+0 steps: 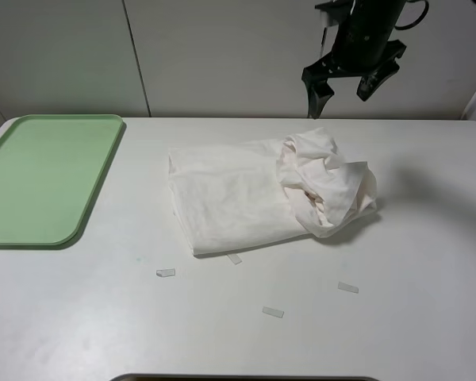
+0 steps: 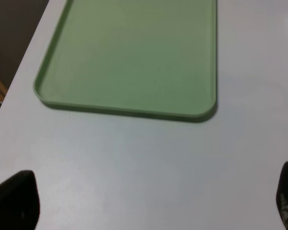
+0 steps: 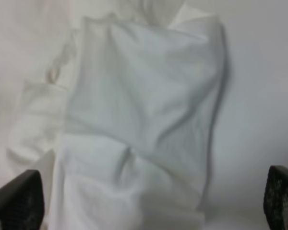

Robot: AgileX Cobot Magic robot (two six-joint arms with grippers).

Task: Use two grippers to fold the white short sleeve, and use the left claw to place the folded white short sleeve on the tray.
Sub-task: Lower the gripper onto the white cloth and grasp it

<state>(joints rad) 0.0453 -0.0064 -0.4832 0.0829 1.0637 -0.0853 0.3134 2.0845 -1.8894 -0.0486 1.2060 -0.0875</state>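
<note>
The white short sleeve (image 1: pixel 238 198) lies roughly folded on the middle of the table, with a crumpled bunch of fabric (image 1: pixel 329 182) on its right end. It fills the right wrist view (image 3: pixel 144 105). My right gripper (image 1: pixel 339 94) hangs open and empty above the shirt's far right part; its fingertips (image 3: pixel 14 201) stand wide apart. The pale green tray (image 1: pixel 47 178) lies empty at the table's left edge. My left gripper (image 2: pixel 151 201) is out of the exterior view. It is open and empty over bare table beside the tray's (image 2: pixel 134 48) short side.
Several small pale tape strips (image 1: pixel 166 272) (image 1: pixel 273 312) (image 1: pixel 348 287) lie on the table in front of the shirt. A dark edge (image 1: pixel 246 378) shows at the table's front. A pale wall stands behind the table.
</note>
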